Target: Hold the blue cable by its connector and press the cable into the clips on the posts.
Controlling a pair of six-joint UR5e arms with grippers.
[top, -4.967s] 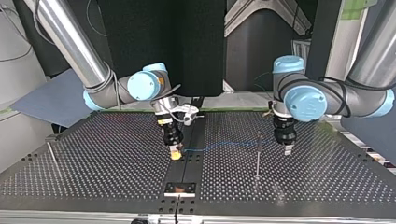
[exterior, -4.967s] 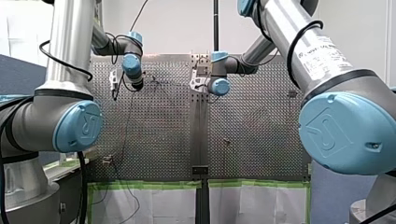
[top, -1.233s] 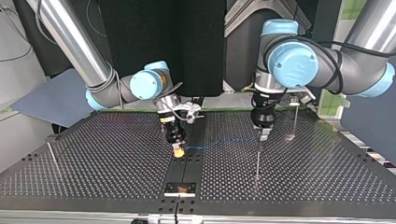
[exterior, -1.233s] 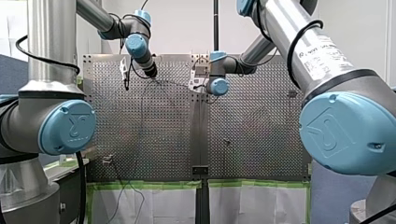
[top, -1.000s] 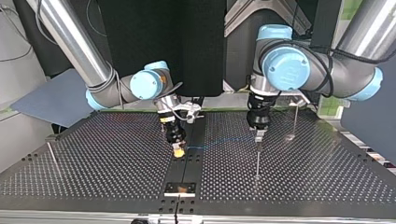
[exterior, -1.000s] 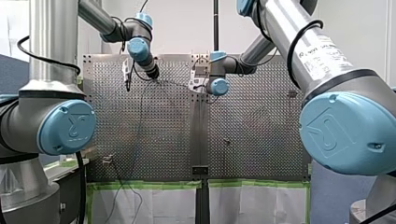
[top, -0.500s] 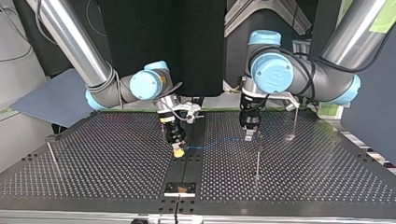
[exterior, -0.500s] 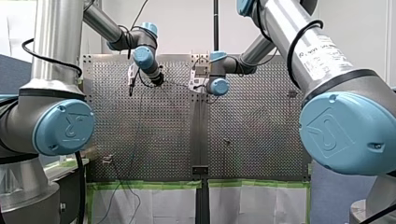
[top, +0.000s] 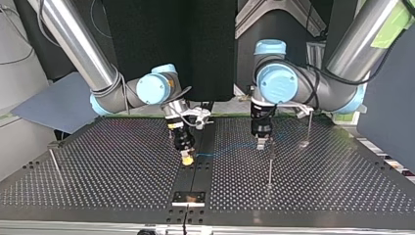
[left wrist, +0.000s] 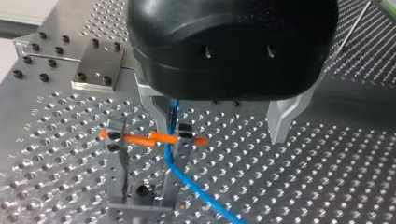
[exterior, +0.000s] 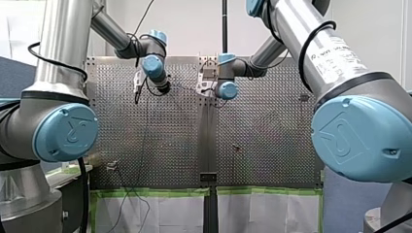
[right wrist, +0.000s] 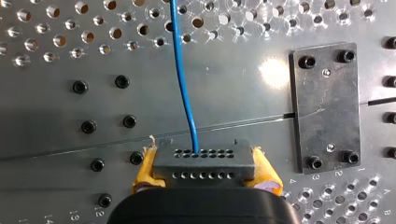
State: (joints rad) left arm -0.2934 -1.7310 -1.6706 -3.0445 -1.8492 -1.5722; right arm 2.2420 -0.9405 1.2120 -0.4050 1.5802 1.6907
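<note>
My right pincer (top: 185,157), at the top view's left, clamps yellow pads (right wrist: 145,170) on the grey perforated connector block (right wrist: 204,163). The thin blue cable (top: 230,151) runs rightward from it to my left pincer (top: 262,143) — metal fingers (left wrist: 282,116) spread apart, cable between them, crossing the orange clip (left wrist: 154,138) atop a slim metal post (top: 269,169).

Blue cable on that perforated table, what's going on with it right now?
My right tool is shut on the connector, yellow pads on either side, with the blue cable running out of it. My left tool hangs open over a post, the cable passing between its metal fingers and across the orange clip. Whether it is seated there cannot be told.
</note>
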